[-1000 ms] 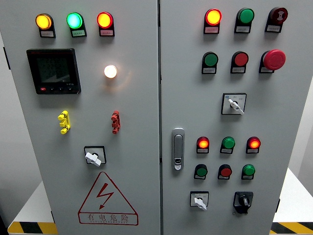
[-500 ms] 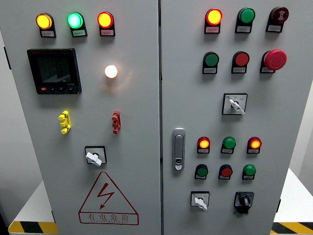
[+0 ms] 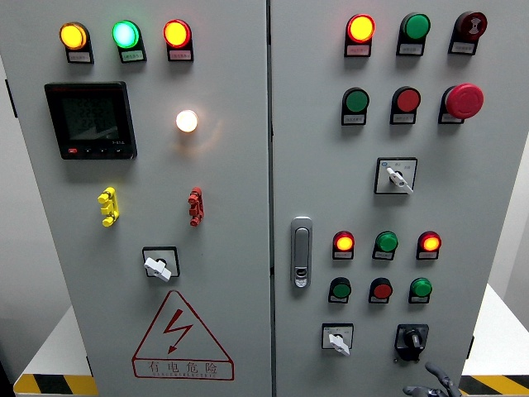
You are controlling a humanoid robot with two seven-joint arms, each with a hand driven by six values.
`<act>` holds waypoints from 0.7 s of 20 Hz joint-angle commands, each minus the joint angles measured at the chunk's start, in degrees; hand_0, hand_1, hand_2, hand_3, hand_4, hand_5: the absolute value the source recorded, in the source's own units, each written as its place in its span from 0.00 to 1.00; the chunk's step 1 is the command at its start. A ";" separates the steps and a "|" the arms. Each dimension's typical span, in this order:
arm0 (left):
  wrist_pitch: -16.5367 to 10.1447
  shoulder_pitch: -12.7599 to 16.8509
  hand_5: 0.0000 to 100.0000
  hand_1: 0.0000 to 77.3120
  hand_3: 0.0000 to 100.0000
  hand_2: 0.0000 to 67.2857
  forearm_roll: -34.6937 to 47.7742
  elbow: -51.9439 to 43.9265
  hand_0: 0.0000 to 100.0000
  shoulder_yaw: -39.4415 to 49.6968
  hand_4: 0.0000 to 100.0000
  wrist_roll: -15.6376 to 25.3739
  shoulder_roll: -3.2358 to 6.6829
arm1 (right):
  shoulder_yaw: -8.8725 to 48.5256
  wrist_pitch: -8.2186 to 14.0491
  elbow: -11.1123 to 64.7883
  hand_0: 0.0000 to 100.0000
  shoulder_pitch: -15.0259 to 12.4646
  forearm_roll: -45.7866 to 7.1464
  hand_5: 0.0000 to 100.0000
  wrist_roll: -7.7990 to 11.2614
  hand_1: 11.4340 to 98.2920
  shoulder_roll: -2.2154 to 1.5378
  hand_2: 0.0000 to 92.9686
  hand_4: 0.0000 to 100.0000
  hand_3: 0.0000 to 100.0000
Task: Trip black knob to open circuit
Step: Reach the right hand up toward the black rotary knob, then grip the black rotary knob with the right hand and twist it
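At the bottom edge, at about 5 o'clock in the view, we see the tips of dark grey fingers (image 3: 434,387) just coming into view; we cannot see from which side the arm comes, so we call it only a hand (image 3: 431,389), and we cannot tell if it is wide or narrow. It holds nothing that we can see.

Directly above it, near but apart, is the black knob (image 3: 411,339) on the right door of the grey cabinet (image 3: 488,190). The knob is round with a raised grip bar that stands close to upright, on a dark plate. Nothing covers it.

At 9 o'clock from the knob is a white selector switch (image 3: 336,340). At 12 o'clock we see a row of three dark pushbuttons, the middle one red (image 3: 380,289), and above them three lamps, the left one lit red (image 3: 343,243). A metal door handle (image 3: 301,252) sits near the seam.

On the left door, a warning triangle (image 3: 182,335) is at the bottom, and a black display (image 3: 90,120) is higher, near 10 o'clock.
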State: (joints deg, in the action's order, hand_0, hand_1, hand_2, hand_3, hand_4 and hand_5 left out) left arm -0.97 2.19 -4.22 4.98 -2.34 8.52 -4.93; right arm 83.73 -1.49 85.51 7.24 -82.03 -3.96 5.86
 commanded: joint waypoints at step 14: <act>0.00 0.00 0.02 0.05 0.21 0.19 0.00 0.03 0.00 -0.03 0.07 0.00 0.00 | 0.12 0.00 -1.49 0.66 3.04 -0.15 1.00 -0.96 0.47 0.20 0.05 0.85 0.82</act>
State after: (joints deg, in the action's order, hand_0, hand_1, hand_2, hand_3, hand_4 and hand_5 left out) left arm -0.97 2.18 -4.22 4.95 -2.36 8.53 -4.92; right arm 83.81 -1.49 84.34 9.75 -82.18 -4.87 6.09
